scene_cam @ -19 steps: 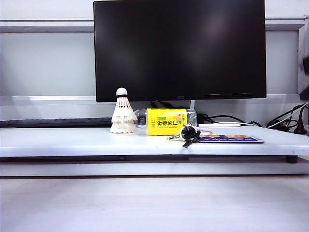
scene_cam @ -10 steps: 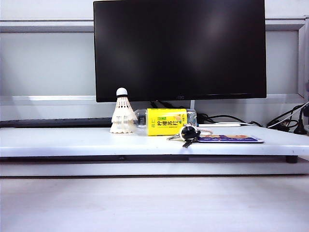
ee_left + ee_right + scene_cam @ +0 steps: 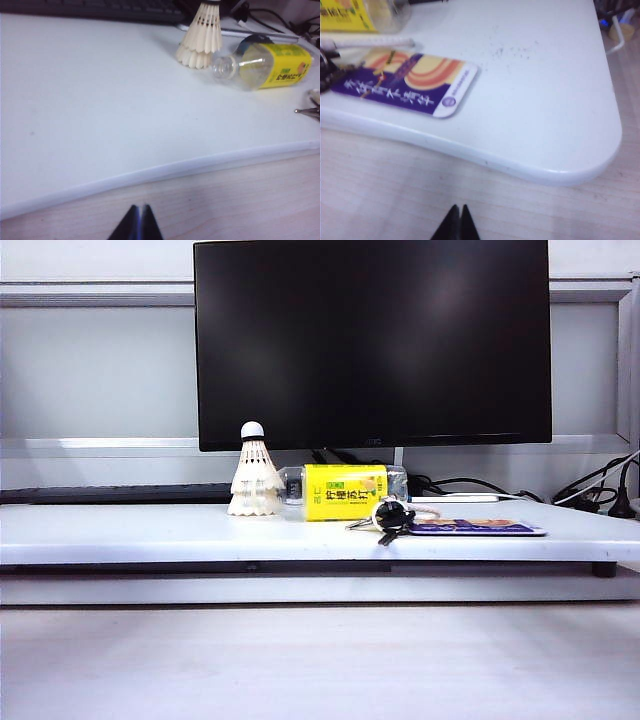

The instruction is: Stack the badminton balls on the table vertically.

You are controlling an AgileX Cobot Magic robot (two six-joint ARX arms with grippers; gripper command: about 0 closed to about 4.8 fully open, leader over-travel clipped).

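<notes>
Nearest to us, the left gripper (image 3: 141,222) shows only its two dark fingertips, pressed together with nothing between them, and it hangs over the pale wooden surface in front of the desk (image 3: 100,100). Our right gripper (image 3: 457,222) looks the same in its own wrist view: its tips are pressed together and empty, over the wood just before the rounded corner of the desk. In the exterior view we see no arm and no gripper. Going further, the white desk has a thick pale front edge, and on it near the right gripper lies a flat purple card (image 3: 405,82) with orange and cream arcs and white characters. Beside the card we see a bunch of keys (image 3: 390,516) with a dark fob, and the keys seem to touch the card's end. Behind them a clear bottle (image 3: 345,492) with a yellow label lies on its side, with its neck toward the badminton balls (image 3: 255,478). The badminton balls stand upright on the desk just beside the bottle's neck, one set into the other, feather skirts down and the rounded white cork tip with its black band on top. We cannot tell if the skirt touches the bottle. Behind everything, a black monitor (image 3: 372,340) fills the back of the scene, with some dark cables (image 3: 590,490) at the far right.
</notes>
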